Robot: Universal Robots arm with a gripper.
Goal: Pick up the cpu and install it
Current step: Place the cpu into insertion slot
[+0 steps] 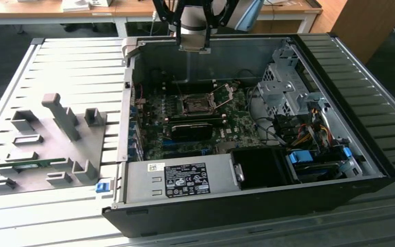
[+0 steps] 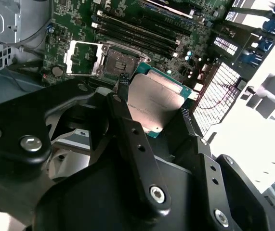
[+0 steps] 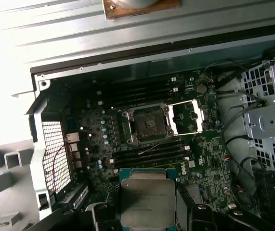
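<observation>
Gripper (image 2: 154, 96) clenched on the cpu (image 2: 152, 109), which I see held by its edges between two black fingers (image 2: 127, 130), silvery top facing the second wrist camera and green rim showing at one corner. The cpu (image 3: 148, 202) hangs above the board (image 3: 94, 130), apart from the socket (image 3: 147, 122) and not seated in it. The socket stands open, its dark centre bare, with the load plate (image 3: 188, 118) swung back beside it. Memory slots (image 3: 147, 91) run along both sides of the socket. Nothing lies between the cpu and the socket in either wrist view. The first wrist view adds the grille (image 3: 55, 154) in the case wall and the drive cage (image 3: 272, 110) with black cables (image 3: 233, 139) looping near it. The exterior view places the gripper (image 1: 194, 45) high over the far wall of the case (image 1: 125, 103), well above the socket (image 1: 199, 105). It also gives me the power supply (image 1: 180, 180) along the near wall and coloured cables (image 1: 307, 131) towards the exterior view's right. On the exterior view's left, a grey tray (image 1: 47, 139) holds a green memory stick (image 1: 29, 165) on the slatted table (image 1: 74, 62).
</observation>
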